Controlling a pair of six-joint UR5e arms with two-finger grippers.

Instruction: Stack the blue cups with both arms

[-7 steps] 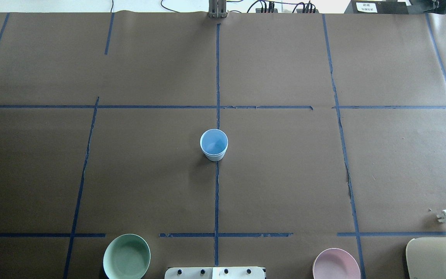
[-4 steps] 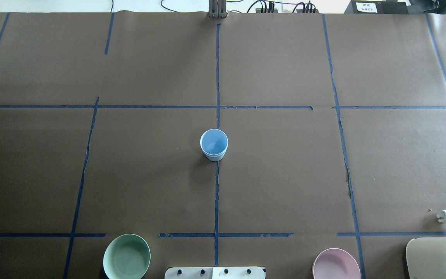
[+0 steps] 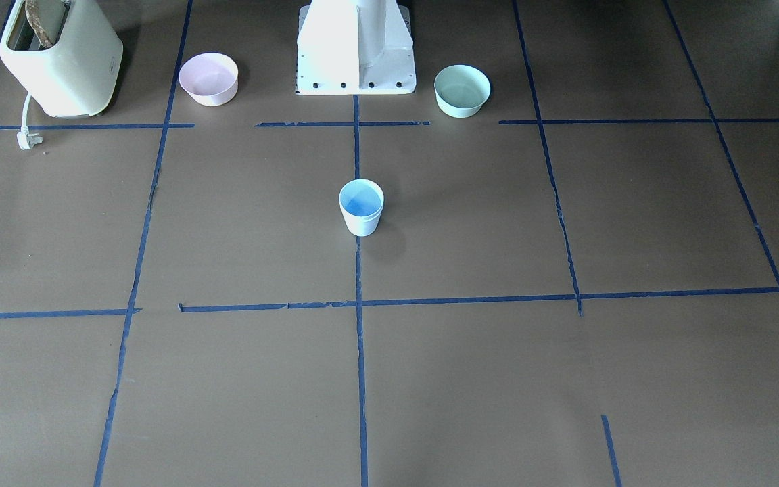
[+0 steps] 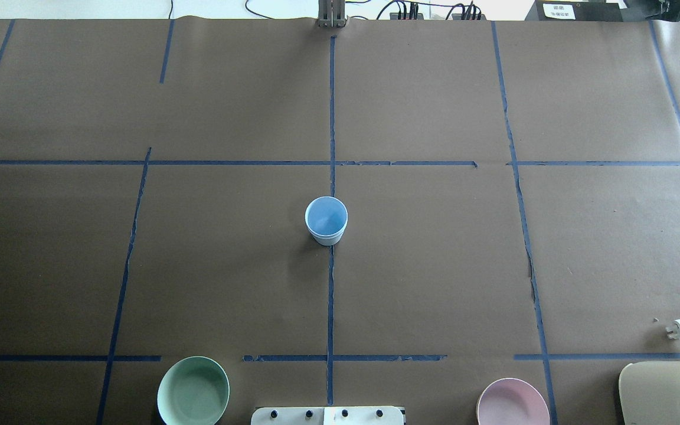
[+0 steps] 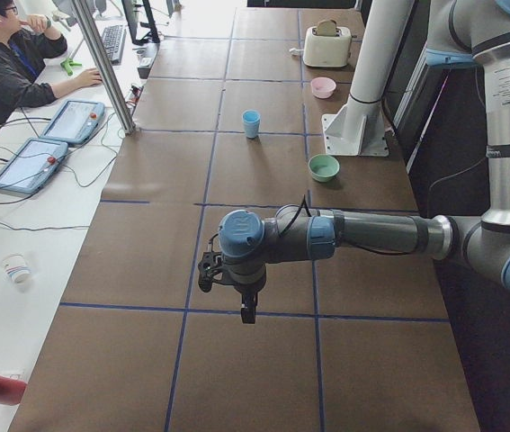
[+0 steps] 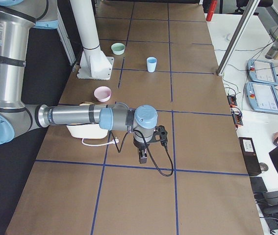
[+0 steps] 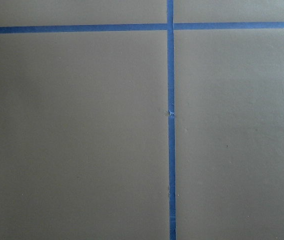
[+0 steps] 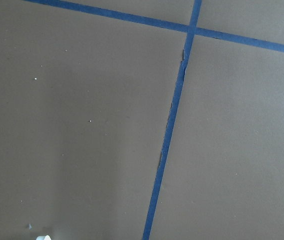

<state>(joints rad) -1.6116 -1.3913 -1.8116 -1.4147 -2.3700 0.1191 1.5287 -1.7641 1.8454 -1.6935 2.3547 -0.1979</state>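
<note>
On the centre tape line (image 4: pixel 330 295) stands one pale-blue tapered plastic cup (image 4: pixel 326 220), probably the finished stack. The black left gripper (image 5: pixel 247 312) and right gripper (image 6: pixel 142 157) hang well apart from it; I cannot tell how their jaws stand. Only parking seems left.

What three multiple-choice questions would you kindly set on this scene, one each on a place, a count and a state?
1. Where does the blue cup stand?
A) on the middle tape line
B) inside a bowl
C) on a plate

2. How many bowls are in view?
A) one
B) two
C) four

3. How is the blue cup sitting?
A) on its side
B) upside down
C) upright, mouth up

Answers:
1 A: in the overhead view the line runs into the cup from both sides.
2 B: a green bowl and a pink bowl sit either side of the white base.
3 C: its round rim and blue inside show from above.
</note>
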